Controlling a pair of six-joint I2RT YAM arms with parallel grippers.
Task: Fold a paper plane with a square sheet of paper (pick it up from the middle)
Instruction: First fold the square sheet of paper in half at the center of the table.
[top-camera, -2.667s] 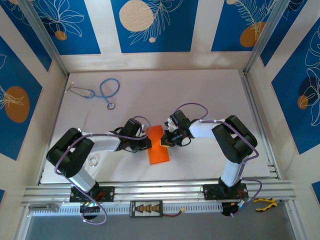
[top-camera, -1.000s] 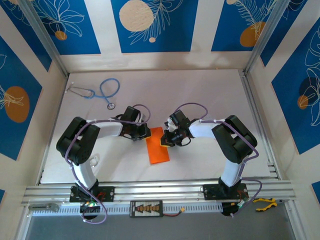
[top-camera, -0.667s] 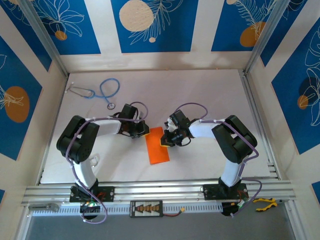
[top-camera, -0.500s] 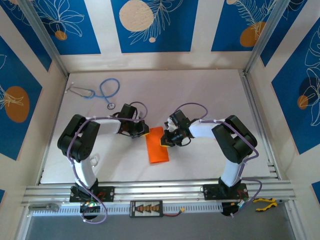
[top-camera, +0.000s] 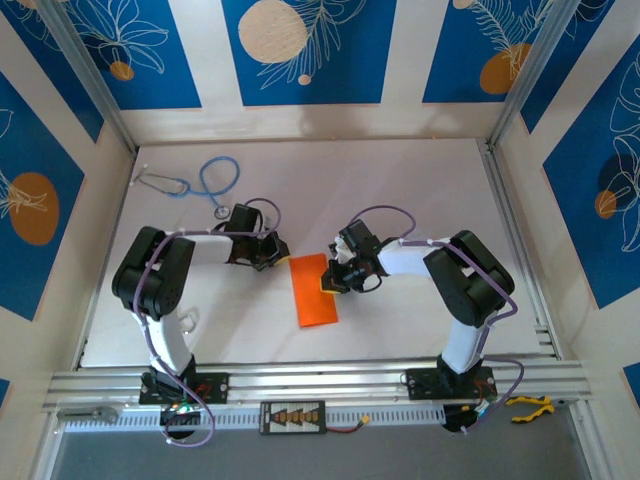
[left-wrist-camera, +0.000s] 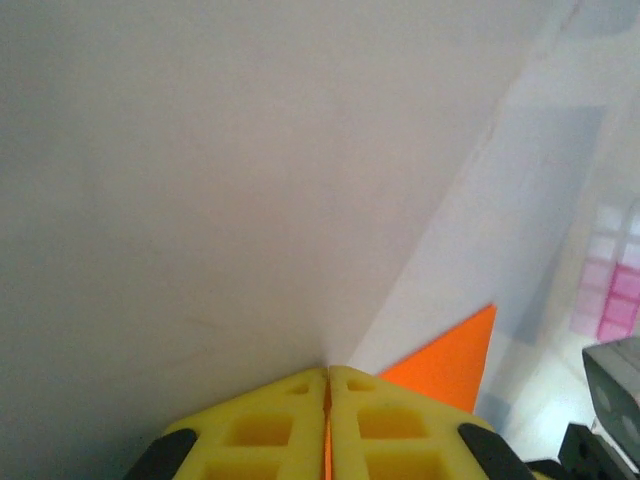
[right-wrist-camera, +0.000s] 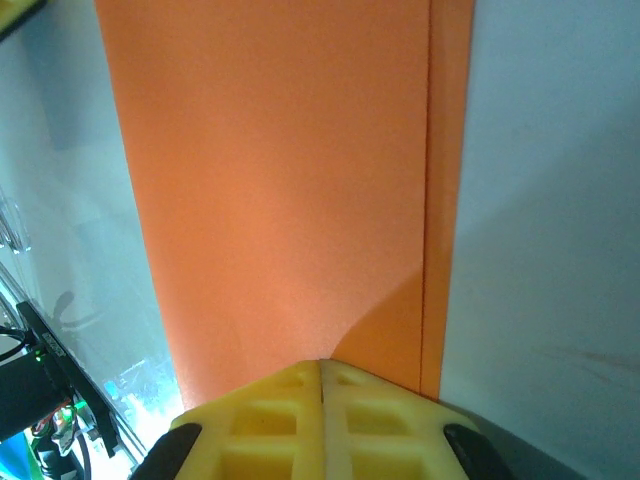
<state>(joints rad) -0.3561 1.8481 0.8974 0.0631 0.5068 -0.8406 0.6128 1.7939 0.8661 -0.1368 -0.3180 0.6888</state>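
- The thin bright orange paper sheet (top-camera: 315, 292) lay flat on the white counter (top-camera: 400, 190), at its middle, between the two arms. It was folded into a long narrow rectangle.
- In the right wrist view, one straight fold line ran along the sheet (right-wrist-camera: 290, 180) close to one long edge.
- The right hand (top-camera: 330, 281) was at the sheet's right long edge, about halfway along it. Its yellow fingers were pressed together, tips down on the orange surface (right-wrist-camera: 321, 375). Whether a layer was pinched between them could not be told.
- The left hand (top-camera: 270, 252) stood just beyond the sheet's far left corner, apart from it. Its yellow fingers (left-wrist-camera: 270, 430) were clenched. One pointed orange corner (left-wrist-camera: 450, 365) showed just past them in the left wrist view.
- A blue-tubed stethoscope with a metal chest piece (top-camera: 221, 210) lay at the counter's far left, well apart from the sheet.
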